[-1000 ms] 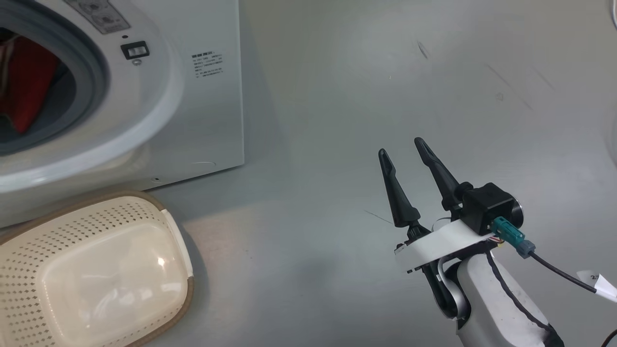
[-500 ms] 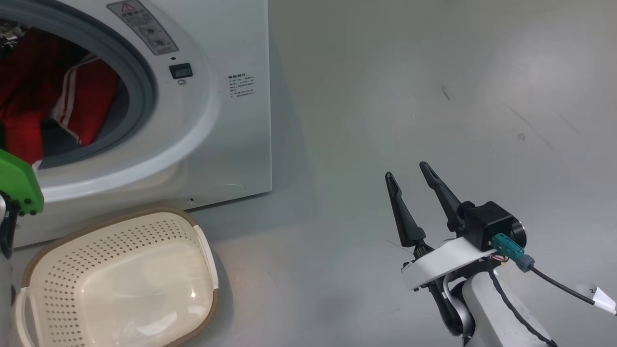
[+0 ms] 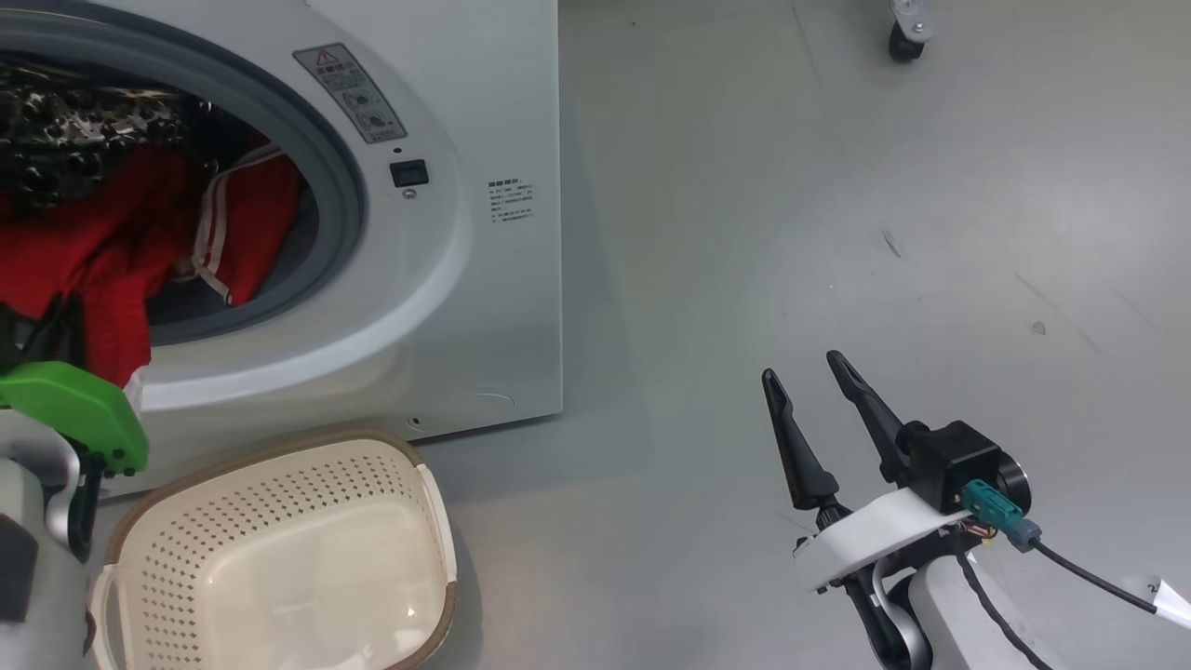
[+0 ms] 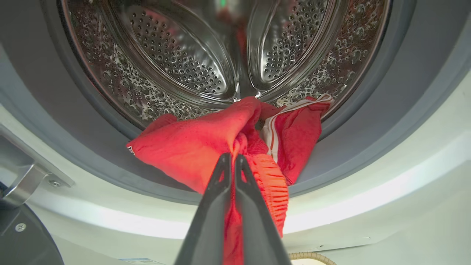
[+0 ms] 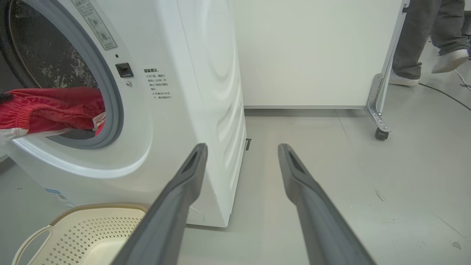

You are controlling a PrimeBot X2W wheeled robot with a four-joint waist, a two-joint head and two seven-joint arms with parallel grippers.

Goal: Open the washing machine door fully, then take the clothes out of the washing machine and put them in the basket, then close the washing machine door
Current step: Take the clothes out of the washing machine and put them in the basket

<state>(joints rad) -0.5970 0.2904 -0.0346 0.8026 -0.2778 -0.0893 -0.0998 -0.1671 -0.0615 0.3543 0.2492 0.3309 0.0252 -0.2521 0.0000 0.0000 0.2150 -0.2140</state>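
Note:
The white washing machine (image 3: 502, 307) stands with its drum open. Red clothes (image 3: 102, 251) with white stripes lie at the drum's mouth, and one fold hangs over the grey gasket. My left gripper (image 4: 232, 162) is shut on a bunch of this red cloth just in front of the steel drum (image 4: 184, 62). In the head view its arm's green part (image 3: 79, 414) shows at the lower left. The door's hinge (image 4: 22, 184) and a dark edge show beside the opening. The cream basket (image 3: 437, 521) sits empty on the floor below the opening. My right gripper (image 3: 801, 368) hangs open over bare floor to the machine's right.
A white panel on a castor (image 5: 379, 132) stands behind the machine. A person's legs (image 5: 423, 44) and a cable (image 5: 445, 95) are at the far right. The same castor (image 3: 903, 37) shows at the top of the head view. Grey floor spreads to the right.
The head camera has shifted, bringing more of the drum, the basket and my left arm's green part into view. Red cloth now hangs over the gasket. The right gripper stays open.

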